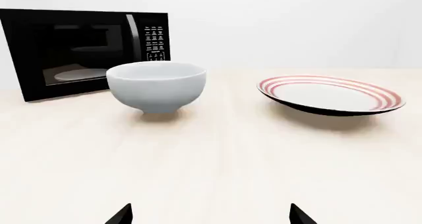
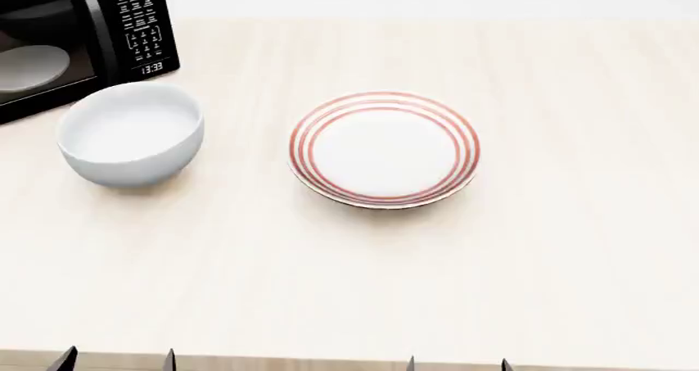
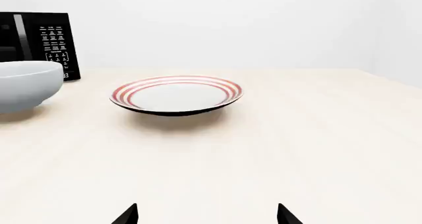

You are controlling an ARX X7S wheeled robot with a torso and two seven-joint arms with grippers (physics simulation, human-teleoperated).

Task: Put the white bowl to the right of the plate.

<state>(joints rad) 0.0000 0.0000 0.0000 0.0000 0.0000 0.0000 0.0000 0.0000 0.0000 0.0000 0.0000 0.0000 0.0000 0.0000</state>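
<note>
The plain white bowl (image 2: 130, 133) stands upright on the light wooden table, left of the plate and just in front of the microwave; it also shows in the left wrist view (image 1: 156, 86) and the right wrist view (image 3: 26, 85). The plate (image 2: 384, 148) with red rings lies flat at the table's middle, also in the left wrist view (image 1: 331, 94) and the right wrist view (image 3: 176, 94). My left gripper (image 2: 117, 360) and right gripper (image 2: 459, 364) are both open and empty at the table's near edge, well short of both objects. Only their fingertips show.
A black microwave (image 2: 77, 35) with a pale disc inside stands at the back left, close behind the bowl. Bare tabletop (image 2: 590, 166) stretches to the right of the plate. The table's near edge (image 2: 284, 359) runs along the bottom of the head view.
</note>
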